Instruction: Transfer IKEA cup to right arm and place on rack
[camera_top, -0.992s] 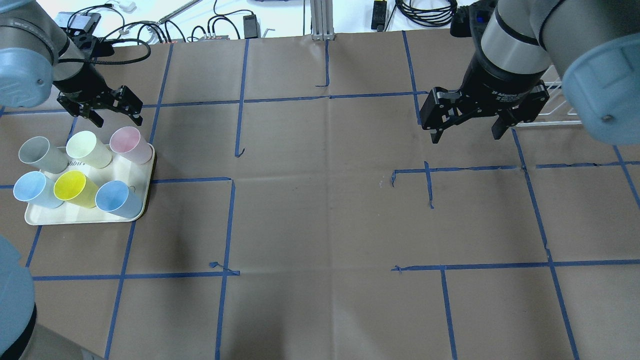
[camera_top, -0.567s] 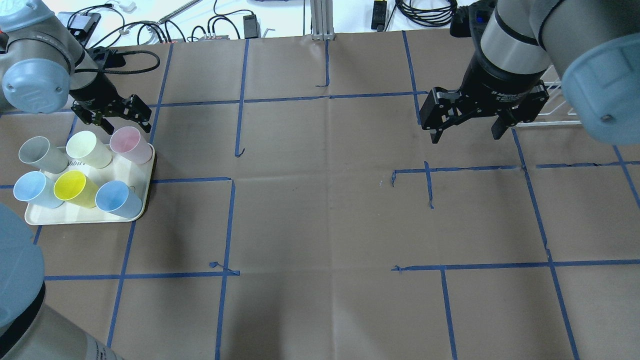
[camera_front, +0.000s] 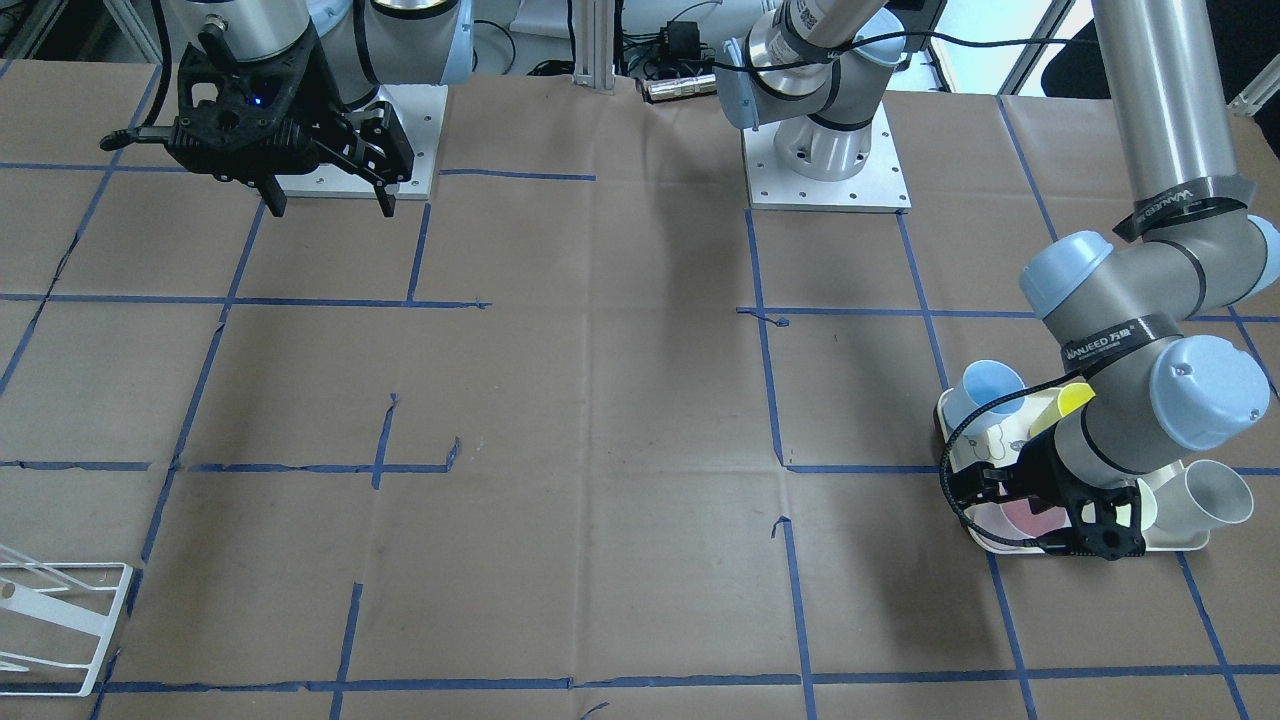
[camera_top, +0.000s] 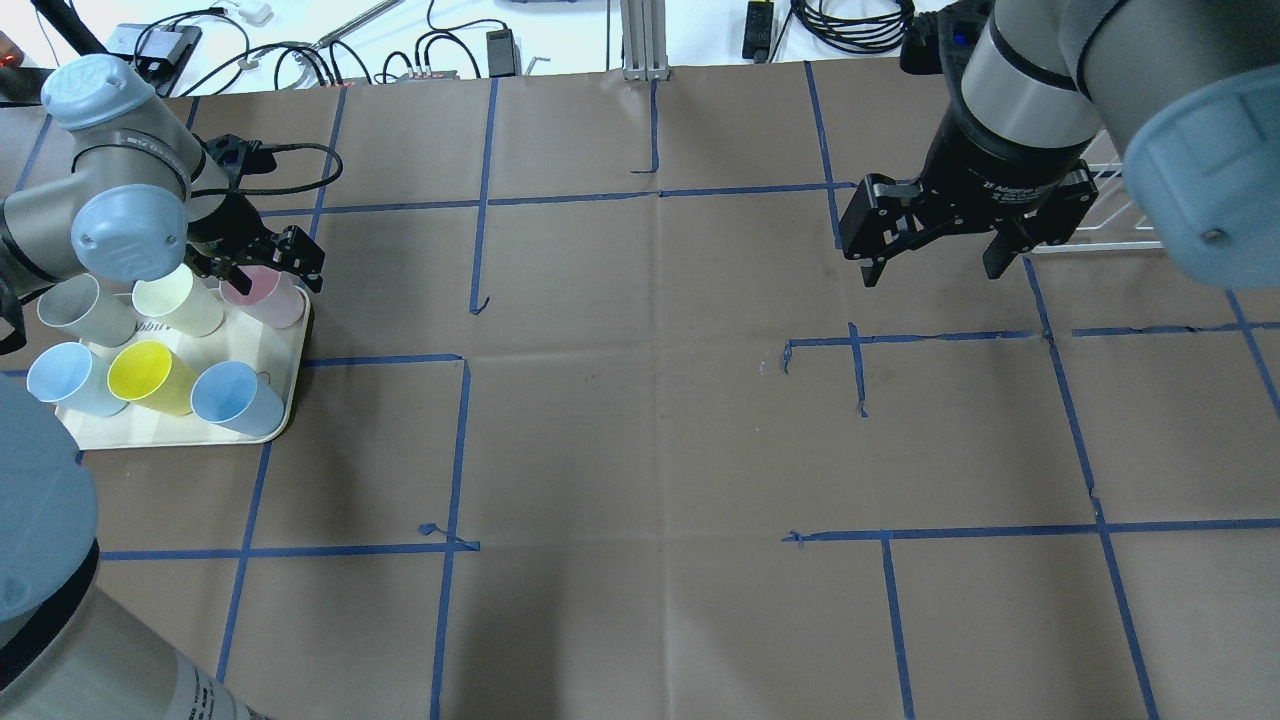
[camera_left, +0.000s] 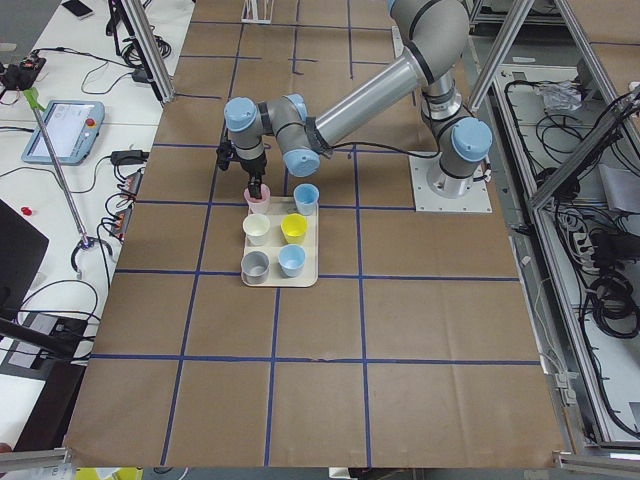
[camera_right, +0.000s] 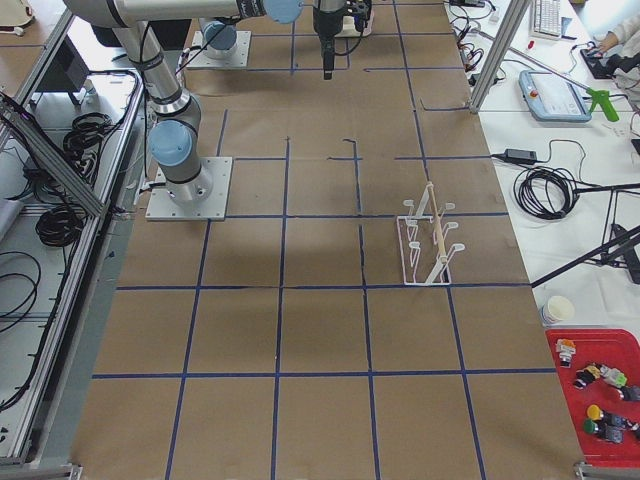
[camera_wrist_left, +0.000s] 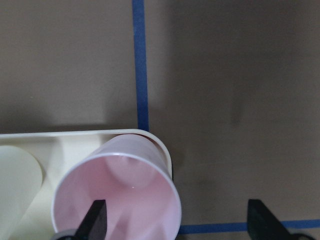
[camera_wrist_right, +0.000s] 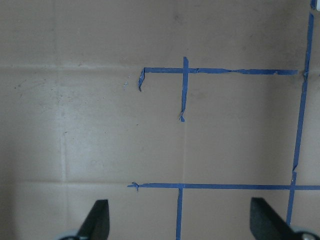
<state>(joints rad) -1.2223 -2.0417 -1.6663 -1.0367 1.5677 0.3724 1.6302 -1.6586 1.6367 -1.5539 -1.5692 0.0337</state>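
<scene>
The left claw (camera_wrist_left: 177, 224), spread apart, is straddling one wall of the pink IKEA cup (camera_wrist_left: 117, 192), at 1 o'clock on the tray (camera_top: 275, 350), seemingly to pinch it, while the spread right claw (camera_top: 935, 275) is hovering idle.

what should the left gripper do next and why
Probably ease the left gripper down a little, then close it. It is open, with one finger inside the pink cup and the other outside its wall, so the jaws straddle the rim. The cup stands on the tray, not yet gripped.
</scene>
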